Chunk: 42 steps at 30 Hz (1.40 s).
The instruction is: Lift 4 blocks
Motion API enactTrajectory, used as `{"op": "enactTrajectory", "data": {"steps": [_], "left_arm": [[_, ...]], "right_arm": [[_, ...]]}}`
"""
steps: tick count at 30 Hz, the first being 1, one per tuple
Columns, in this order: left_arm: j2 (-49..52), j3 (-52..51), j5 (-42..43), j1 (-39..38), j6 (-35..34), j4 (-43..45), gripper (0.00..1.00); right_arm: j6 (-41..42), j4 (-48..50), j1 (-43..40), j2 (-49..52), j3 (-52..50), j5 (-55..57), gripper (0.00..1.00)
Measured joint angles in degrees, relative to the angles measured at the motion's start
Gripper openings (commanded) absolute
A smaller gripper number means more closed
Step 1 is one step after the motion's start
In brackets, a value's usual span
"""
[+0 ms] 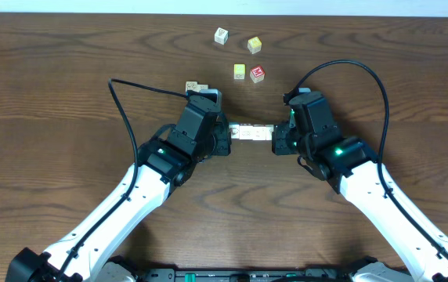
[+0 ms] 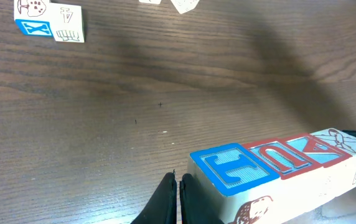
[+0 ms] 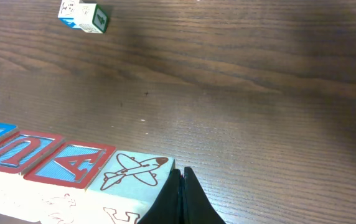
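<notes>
Four cream blocks (image 1: pixel 251 132) form one tight row between my two grippers. In the left wrist view the row runs from a blue-topped block (image 2: pixel 234 169) past a red one (image 2: pixel 284 158) to the far end. The right wrist view has the airplane block (image 3: pixel 131 171) nearest, then a red A block (image 3: pixel 69 163). My left gripper (image 1: pixel 229 135) (image 2: pixel 178 186) is shut, its side pressed against the blue-topped end. Shut as well, my right gripper (image 1: pixel 275 139) (image 3: pixel 181 180) presses the airplane end. The row looks raised well off the table.
Two more cubes (image 1: pixel 196 86) (image 2: pixel 47 22) sit just behind the left arm. Farther back lie a white cube (image 1: pixel 221 35), two yellow cubes (image 1: pixel 254 45) (image 1: pixel 240 71) and a red-topped cube (image 1: pixel 257 74). Cables loop over both arms.
</notes>
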Motion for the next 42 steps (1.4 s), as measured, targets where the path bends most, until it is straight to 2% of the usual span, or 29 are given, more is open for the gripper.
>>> {"op": "enactTrajectory", "data": {"steps": [42], "left_arm": [[0.0, 0.0, 0.0, 0.0, 0.0, -0.5, 0.07]], "right_arm": [[0.0, -0.4, 0.0, 0.0, 1.7, 0.4, 0.01]]}}
